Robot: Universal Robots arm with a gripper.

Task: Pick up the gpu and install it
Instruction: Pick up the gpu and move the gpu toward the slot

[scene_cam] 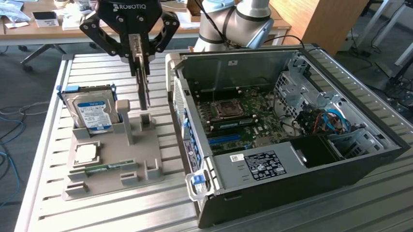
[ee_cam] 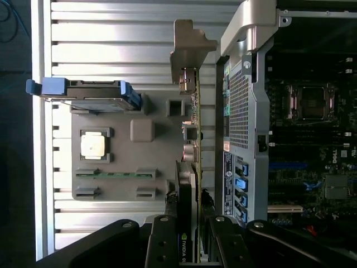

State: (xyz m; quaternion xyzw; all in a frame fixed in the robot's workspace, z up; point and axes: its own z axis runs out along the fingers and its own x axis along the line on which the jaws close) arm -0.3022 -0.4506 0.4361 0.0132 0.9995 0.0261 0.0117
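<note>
The gpu (scene_cam: 142, 84) is a thin green card seen edge-on, held upright with its silver bracket (ee_cam: 189, 44) at one end. My gripper (scene_cam: 139, 58) is shut on the card's upper part, one finger on each face. The wrist view has the card (ee_cam: 195, 139) running out from between my fingers (ee_cam: 167, 234), beside the computer's outer wall. Its lower end hangs well above the grey fixture's slotted posts (scene_cam: 146, 120). The open computer case (scene_cam: 284, 125) lies at the exterior view's right, motherboard (scene_cam: 239, 121) exposed.
On the grey fixture tray (scene_cam: 129, 145) a silver hard drive (scene_cam: 94, 111) in a blue frame stands upright, with a processor chip (scene_cam: 87, 153) lying flat and a narrow memory stick (scene_cam: 110, 167) standing on its long edge. The slatted metal table (scene_cam: 45, 193) carries everything. Desks stand behind.
</note>
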